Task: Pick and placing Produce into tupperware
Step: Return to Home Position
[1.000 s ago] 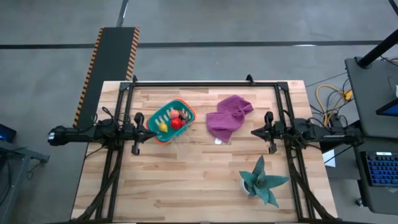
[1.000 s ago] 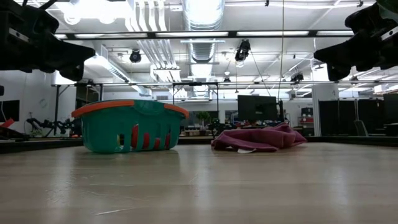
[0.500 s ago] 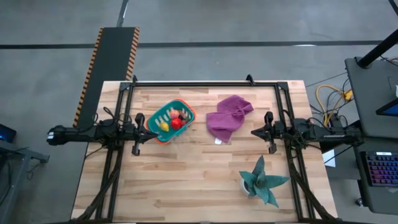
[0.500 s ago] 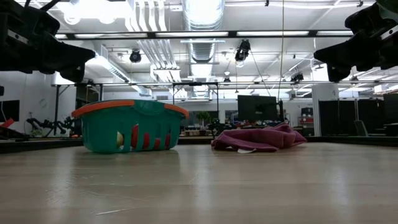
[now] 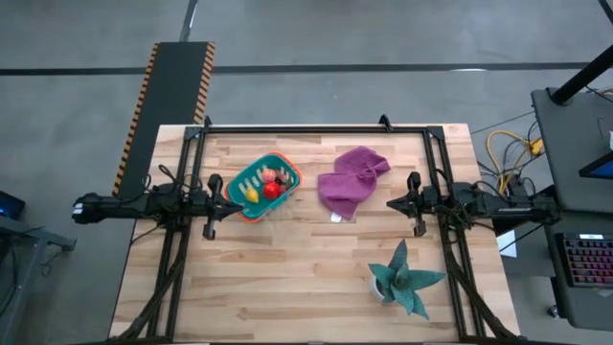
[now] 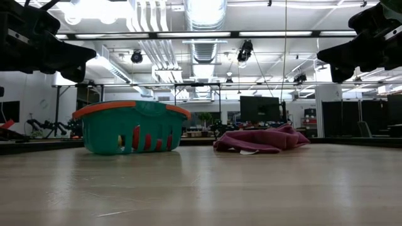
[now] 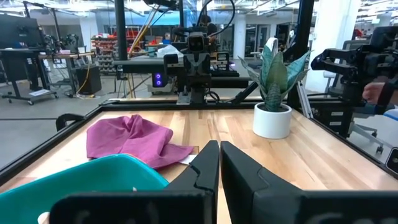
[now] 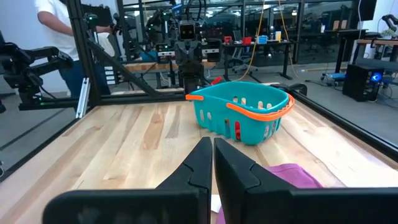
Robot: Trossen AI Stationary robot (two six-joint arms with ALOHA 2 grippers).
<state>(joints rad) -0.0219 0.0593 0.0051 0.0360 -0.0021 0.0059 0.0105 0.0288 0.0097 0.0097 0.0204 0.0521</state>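
The teal basket with an orange rim [image 5: 264, 187] [image 6: 130, 127] [image 8: 242, 111] stands on its base on the table's left half. Inside it lie a yellow piece [image 5: 251, 195], a red ball [image 5: 271, 190] and small pink and orange bits [image 5: 271, 175]. My left gripper [image 5: 224, 193] [image 7: 219, 149] hovers shut above the table just left of the basket, raised off the wood. My right gripper [image 5: 389, 202] [image 8: 212, 146] hovers shut to the right of the purple cloth, also raised. Neither touches anything.
A crumpled purple cloth [image 5: 351, 179] [image 6: 260, 139] lies right of the basket. A spiky teal plant in a white pot [image 5: 402, 278] [image 7: 273, 93] stands near the table's near right corner. Bare wood [image 5: 287, 268] stretches across the near middle. A person stands beyond the table [image 8: 62, 37].
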